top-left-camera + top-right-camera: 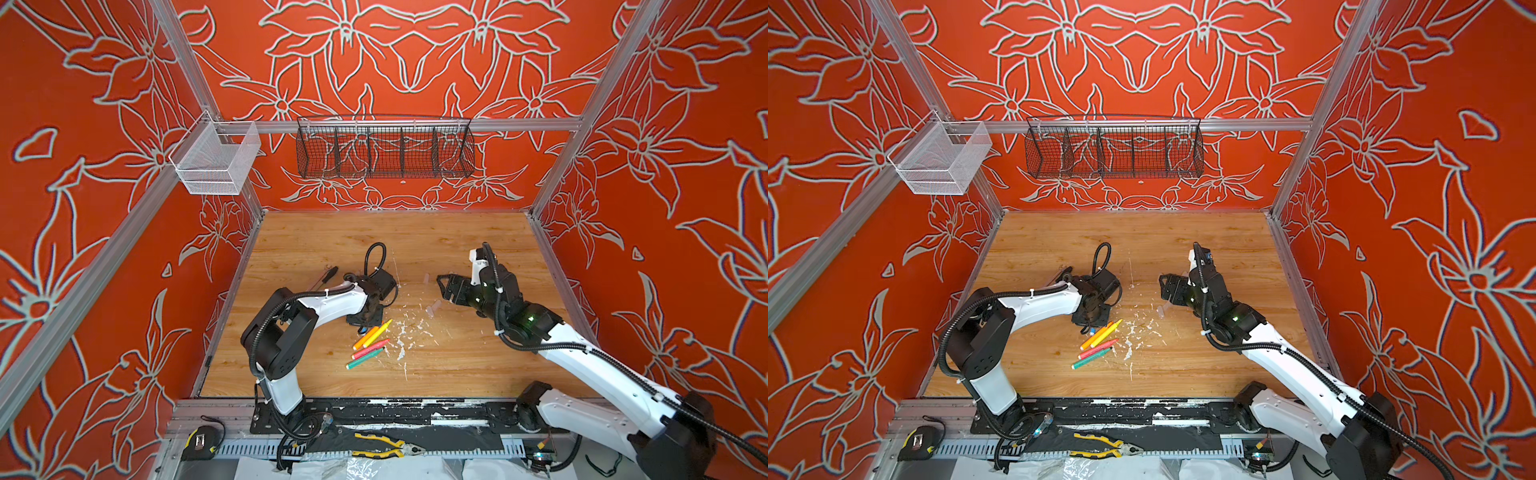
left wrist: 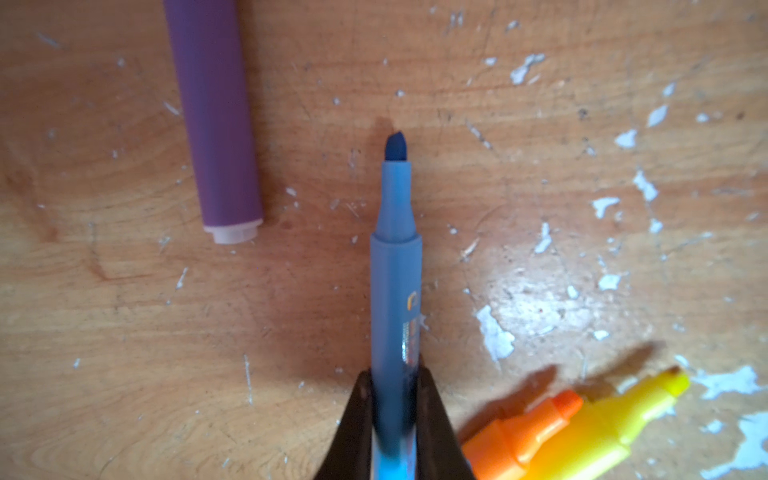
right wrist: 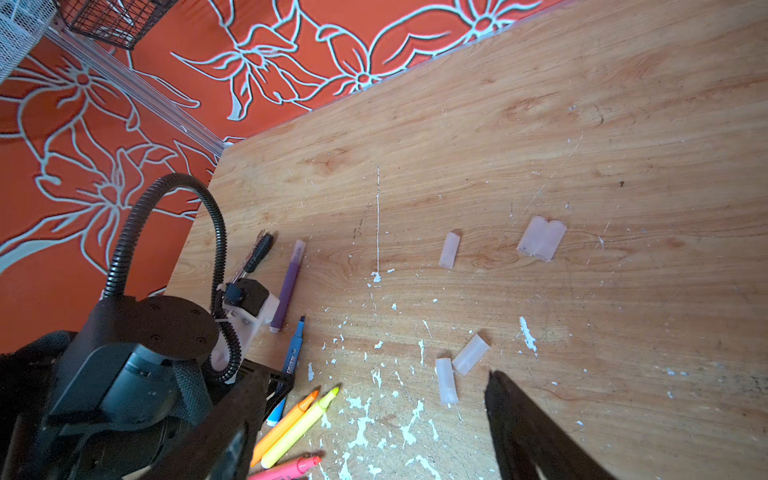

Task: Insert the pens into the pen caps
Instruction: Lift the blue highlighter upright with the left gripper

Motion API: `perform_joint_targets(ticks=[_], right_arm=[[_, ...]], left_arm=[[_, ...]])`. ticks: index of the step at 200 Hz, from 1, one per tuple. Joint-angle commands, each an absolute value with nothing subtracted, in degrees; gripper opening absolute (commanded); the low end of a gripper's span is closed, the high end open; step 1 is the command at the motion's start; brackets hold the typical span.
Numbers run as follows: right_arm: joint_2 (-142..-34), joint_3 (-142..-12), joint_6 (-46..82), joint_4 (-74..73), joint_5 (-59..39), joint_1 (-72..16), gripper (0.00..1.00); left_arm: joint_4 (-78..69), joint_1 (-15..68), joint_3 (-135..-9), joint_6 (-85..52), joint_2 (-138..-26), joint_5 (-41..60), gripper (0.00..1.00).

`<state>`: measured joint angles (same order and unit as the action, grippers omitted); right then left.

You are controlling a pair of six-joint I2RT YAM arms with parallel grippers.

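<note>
My left gripper (image 2: 395,382) is shut on the barrel of the blue pen (image 2: 395,270), whose bare tip points away from the jaws, low over the wood. The purple pen (image 2: 216,124) lies beside it. The orange pen (image 2: 528,432) and yellow pen (image 2: 615,428) lie together on the other side. In both top views the left gripper (image 1: 365,322) stands over the pens, with the pink-red pen (image 1: 370,349) and green pen (image 1: 365,358) nearer the front. My right gripper (image 3: 374,386) is open and empty above the table. Several clear pen caps lie loose: two (image 3: 446,380) by its fingers, others (image 3: 540,239) farther off.
White flecks (image 3: 361,419) cover the wooden table (image 1: 457,365) between the arms. A black-handled tool (image 3: 257,253) lies behind the left arm. A black wire basket (image 1: 384,147) and a white mesh basket (image 1: 216,160) hang on the rails. Yellow-handled pliers (image 1: 386,446) and a tape measure (image 1: 201,442) sit at the front.
</note>
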<state>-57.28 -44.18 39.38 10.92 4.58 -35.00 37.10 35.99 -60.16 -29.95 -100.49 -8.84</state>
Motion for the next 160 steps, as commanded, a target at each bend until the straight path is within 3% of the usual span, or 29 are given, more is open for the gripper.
perform_joint_targets(ticks=[1, 65, 104, 128, 160], right_arm=[[-56.01, -43.48, 39.71, 10.62, 7.47, -34.86, 0.86], [-54.68, -38.68, 42.58, 5.30, 13.18, -34.81, 0.87], [-53.71, -35.42, 43.69, 0.13, 13.30, -34.83, 0.88], [-53.59, -33.87, 45.17, -3.30, 10.32, -34.89, 0.91], [-56.21, -34.10, 44.75, -11.61, -4.83, -34.88, 0.87]], left_arm=[[38.70, 36.21, -57.83, -31.26, -101.92, -7.02, 0.13], [52.69, 34.24, -76.66, -26.66, -97.61, -14.96, 0.07], [51.06, 34.11, -89.31, -20.90, -97.38, -12.39, 0.04], [41.43, 34.88, -87.46, -18.03, -95.41, -9.89, 0.00], [25.07, 36.93, -74.96, -15.35, -89.07, -4.18, 0.00]])
